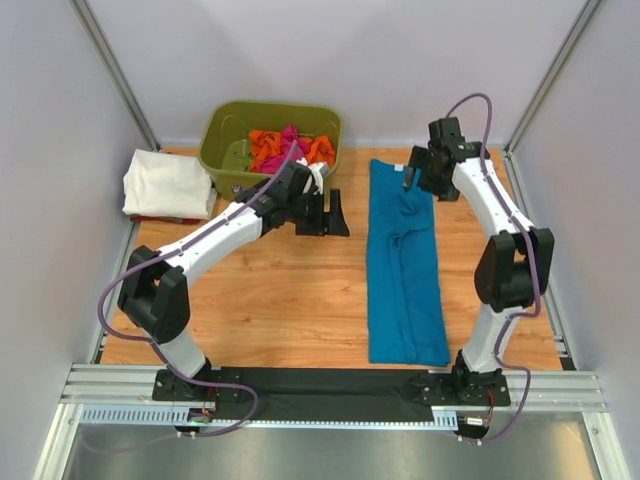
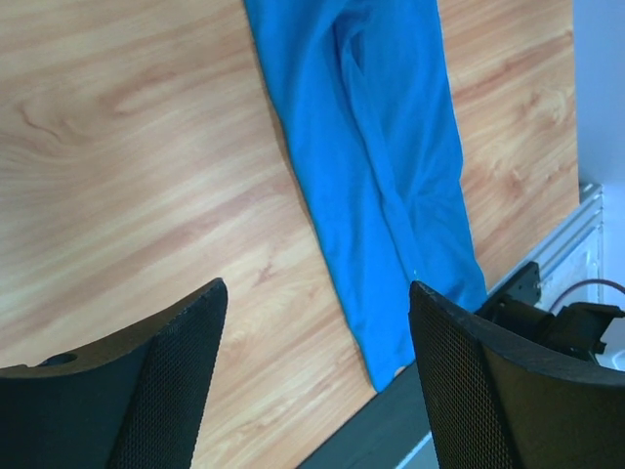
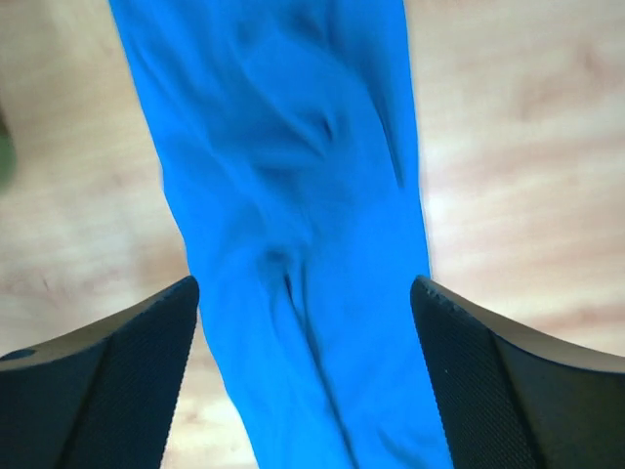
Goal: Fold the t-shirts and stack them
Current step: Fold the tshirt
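Teal-blue t-shirt point(image 1: 405, 270): we find it as a long narrow strip right of centre, lying flat on the table point(image 1: 280, 290) from lower to upper frame.
Handling: we judge it light, soft and limp; we would take both corners of one short end, or it will sag.
Left gripper point(image 1: 335, 213): mid-frame, fingers spread, holding nothing.
Right gripper point(image 1: 409, 172): above the strip's upper end, fingers spread, empty.
White t-shirt point(image 1: 167, 183): folded, upper left.
Pink and orange t-shirts point(image 1: 285, 148): heaped in the tub point(image 1: 225, 118), top centre.
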Motion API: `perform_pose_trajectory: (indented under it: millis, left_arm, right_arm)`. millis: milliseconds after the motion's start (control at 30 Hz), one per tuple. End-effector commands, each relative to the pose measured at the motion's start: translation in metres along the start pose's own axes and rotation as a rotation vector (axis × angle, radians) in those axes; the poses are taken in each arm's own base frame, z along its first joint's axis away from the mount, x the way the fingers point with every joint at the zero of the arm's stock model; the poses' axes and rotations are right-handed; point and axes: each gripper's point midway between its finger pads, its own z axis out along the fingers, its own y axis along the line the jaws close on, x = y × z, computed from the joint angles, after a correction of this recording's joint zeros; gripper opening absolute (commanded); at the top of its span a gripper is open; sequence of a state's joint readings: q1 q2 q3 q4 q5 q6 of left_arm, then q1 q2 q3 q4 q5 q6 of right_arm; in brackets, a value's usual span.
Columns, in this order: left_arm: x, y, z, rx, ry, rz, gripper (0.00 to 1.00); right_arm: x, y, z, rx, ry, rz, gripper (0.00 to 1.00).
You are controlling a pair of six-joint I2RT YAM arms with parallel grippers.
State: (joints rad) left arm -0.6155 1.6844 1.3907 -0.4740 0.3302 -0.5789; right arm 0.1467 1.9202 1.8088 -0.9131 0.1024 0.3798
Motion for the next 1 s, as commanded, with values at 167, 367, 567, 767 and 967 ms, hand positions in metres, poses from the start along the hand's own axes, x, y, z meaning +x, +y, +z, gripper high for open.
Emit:
perform_pose_trajectory:
  millis: [167, 367, 567, 767, 967]
  left_arm:
    - [0.069, -0.043, -0.013, -0.080, 0.055, -0.158, 0.83]
    - [0.143, -0.050, -0.007, -0.151, 0.144, -0.270, 0.82]
    - [0.202, -0.066, 0.000, -0.174, 0.240, -0.319, 0.79]
    - [0.240, -0.070, 0.007, -0.193, 0.242, -0.346, 0.78]
    - [0.249, -0.074, 0.019, -0.166, 0.271, -0.371, 0.77]
  right_arm:
    - [0.152, -0.061, -0.074, 0.029, 0.255, 0.175, 0.96]
    - [0.240, -0.089, -0.103, 0.029, 0.349, 0.250, 0.96]
    - [0.291, -0.086, -0.114, -0.054, 0.410, 0.354, 0.92]
    - [0.314, -0.115, -0.106, 0.103, 0.380, 0.425, 0.94]
    - [0.330, -0.133, -0.099, 0.231, 0.409, 0.474, 0.95]
